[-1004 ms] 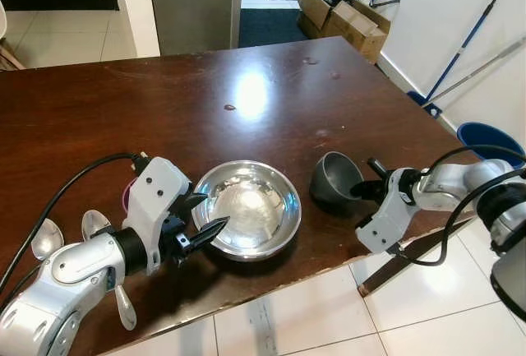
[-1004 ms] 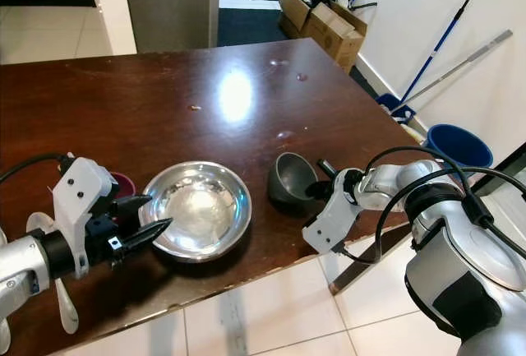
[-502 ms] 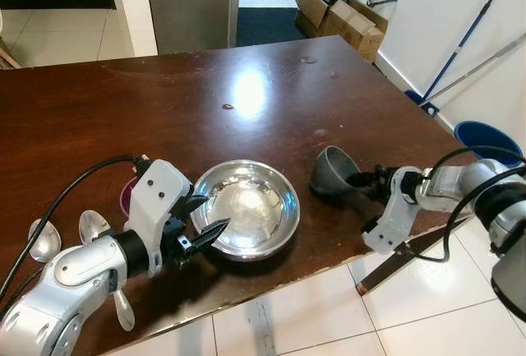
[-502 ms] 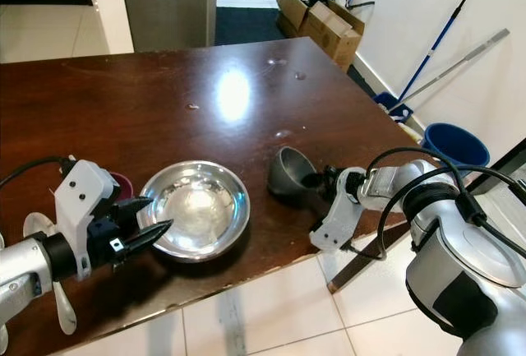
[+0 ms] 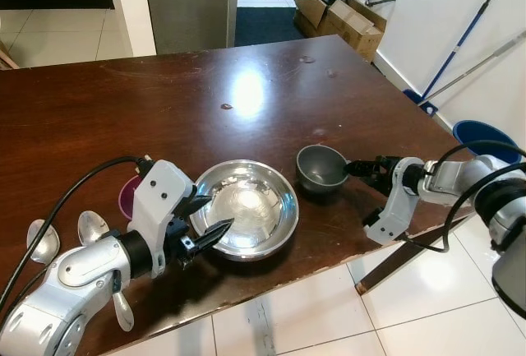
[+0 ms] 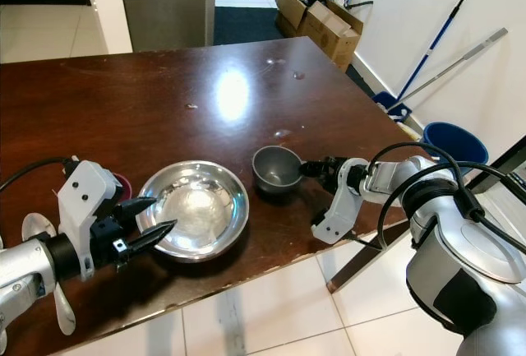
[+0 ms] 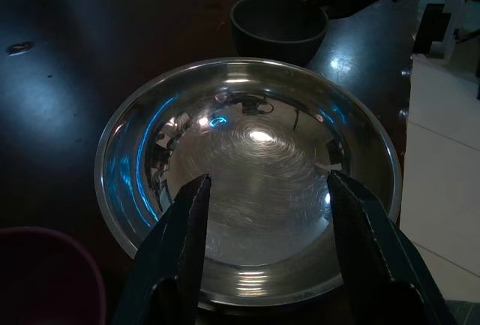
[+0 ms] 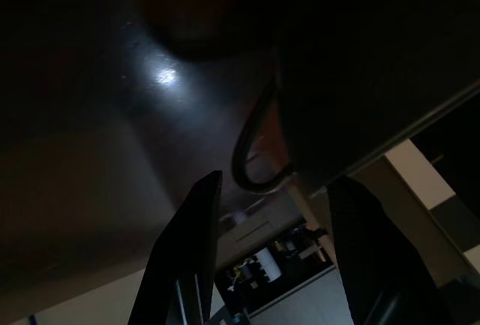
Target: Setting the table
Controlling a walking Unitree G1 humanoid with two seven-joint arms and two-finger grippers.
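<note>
Standing upright near the front edge of the dark wooden bench [image 5: 164, 85], the small grey bowl [image 5: 321, 168] sits just to the right of the large steel bowl [image 5: 243, 208], the two close together but apart. The right hand [image 5: 359, 168] lies level with the grey bowl's right rim, its black fingers [image 8: 196, 220] parted, with their tips at or just beside the rim; contact cannot be confirmed (the right wrist view is too dark to settle it). That wrist view shows a gap between the two fingers and the dark curved edge of the bowl beyond them.

The left hand [image 5: 201, 223] hovers at the left rim of the steel bowl with its fingers [image 7: 187, 242] spread wide, grasping nothing. In the left wrist view both fingers frame the bowl's polished interior, and the grey bowl appears beyond its far rim.

A purple cup [image 5: 128, 197] stands behind the left wrist, partly hidden. Spoons [image 5: 43, 239] lie on the bench at the robot's far left, near the front edge.

Off the bench: cardboard boxes [image 5: 343, 12] by the doorway, a blue bucket [image 5: 487, 136] and long-handled tools [image 5: 460, 48] against the white wall, over a white tiled floor [image 5: 329, 315]
</note>
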